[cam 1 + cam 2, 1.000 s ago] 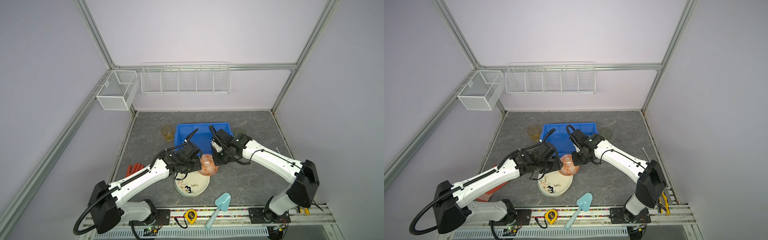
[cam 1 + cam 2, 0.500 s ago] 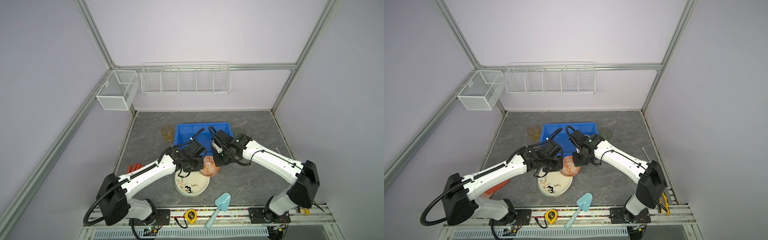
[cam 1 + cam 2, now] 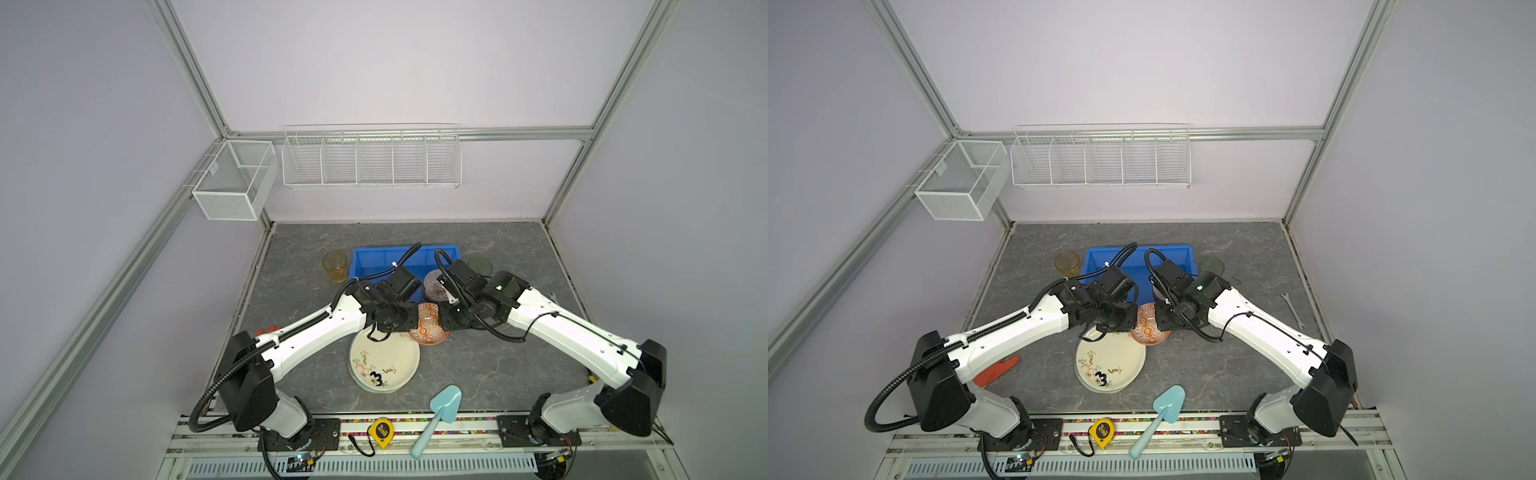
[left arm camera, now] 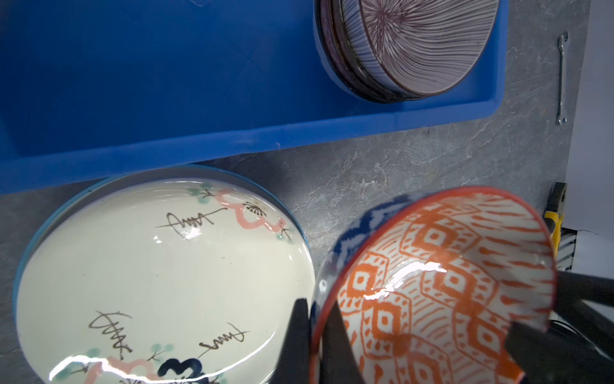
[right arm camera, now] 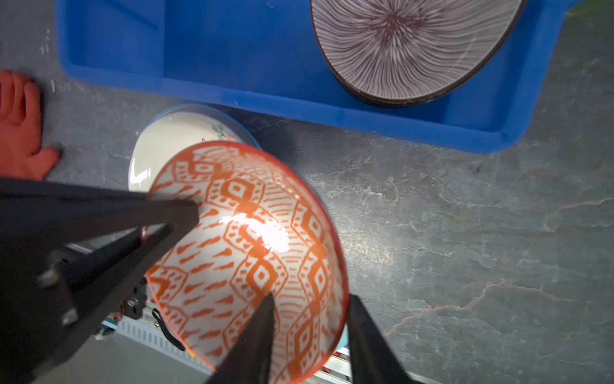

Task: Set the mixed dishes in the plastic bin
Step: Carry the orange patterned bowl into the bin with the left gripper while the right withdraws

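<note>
Orange bowl (image 4: 432, 282) pinched in left gripper (image 4: 315, 306); right gripper (image 5: 311, 299) straddles its rim.

Both top views are bright, with soft, even light from above. The arms throw only faint shadows on the table (image 3: 498, 257). The frame bars (image 3: 187, 70) lean and bend toward the edges. In the wrist views, white glare spots shine on the orange bowl (image 5: 252, 252) and the plate (image 4: 159, 276). The bowl's rim looks smeared in the right wrist view. The bin (image 4: 199, 139) looks dark and a bit soft in the left wrist view.
</note>
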`<state>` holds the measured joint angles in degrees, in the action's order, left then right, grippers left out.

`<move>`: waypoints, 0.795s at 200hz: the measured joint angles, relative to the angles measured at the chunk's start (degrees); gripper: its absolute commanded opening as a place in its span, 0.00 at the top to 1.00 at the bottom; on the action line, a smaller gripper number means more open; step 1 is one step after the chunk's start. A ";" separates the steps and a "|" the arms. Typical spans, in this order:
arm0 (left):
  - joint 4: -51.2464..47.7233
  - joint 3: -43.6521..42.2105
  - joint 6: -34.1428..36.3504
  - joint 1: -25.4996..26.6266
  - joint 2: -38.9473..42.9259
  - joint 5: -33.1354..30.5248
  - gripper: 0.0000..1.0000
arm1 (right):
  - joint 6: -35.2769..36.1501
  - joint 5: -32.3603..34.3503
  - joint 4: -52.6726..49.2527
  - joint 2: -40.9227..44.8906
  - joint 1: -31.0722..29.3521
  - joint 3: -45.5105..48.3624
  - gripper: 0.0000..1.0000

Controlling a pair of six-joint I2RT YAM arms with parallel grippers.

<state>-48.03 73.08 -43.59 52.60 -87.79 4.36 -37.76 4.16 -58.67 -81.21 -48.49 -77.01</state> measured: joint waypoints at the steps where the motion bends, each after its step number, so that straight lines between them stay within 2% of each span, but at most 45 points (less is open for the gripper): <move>1: 0.00 0.02 0.00 0.00 -0.07 -0.02 1.00 | 0.09 0.00 0.00 0.04 0.00 0.00 0.42; 40: -0.81 1.68 1.44 -0.90 -2.36 -0.02 1.00 | -1.22 0.83 -0.15 3.96 0.00 1.68 0.28; 43: -0.96 2.01 1.57 -1.05 -2.49 -0.02 1.00 | -1.33 0.98 -0.24 4.31 0.02 1.88 0.22; 49: -1.27 2.64 1.95 -1.31 -2.71 -0.02 1.00 | -1.44 1.20 -0.44 5.05 0.02 2.25 0.01; 53: -1.55 3.26 2.19 -1.60 -2.91 -0.02 1.00 | -1.86 1.38 -0.48 5.57 0.02 2.51 0.10; 58: -1.81 4.04 2.43 -1.90 -3.15 -0.04 1.00 | -1.75 1.81 -0.68 6.36 0.04 2.86 0.12; 116: -2.78 14.71 6.47 -5.92 -9.09 0.00 1.00 | -4.57 5.49 -3.78 17.55 0.52 7.93 0.12; 159: -4.81 25.09 9.79 -8.57 -17.94 -0.52 1.00 | -8.04 7.67 -7.17 25.57 0.61 11.76 0.12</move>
<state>-52.84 98.17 -33.80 44.03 -105.73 3.84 -45.80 11.84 -65.84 -55.64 -47.88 -65.25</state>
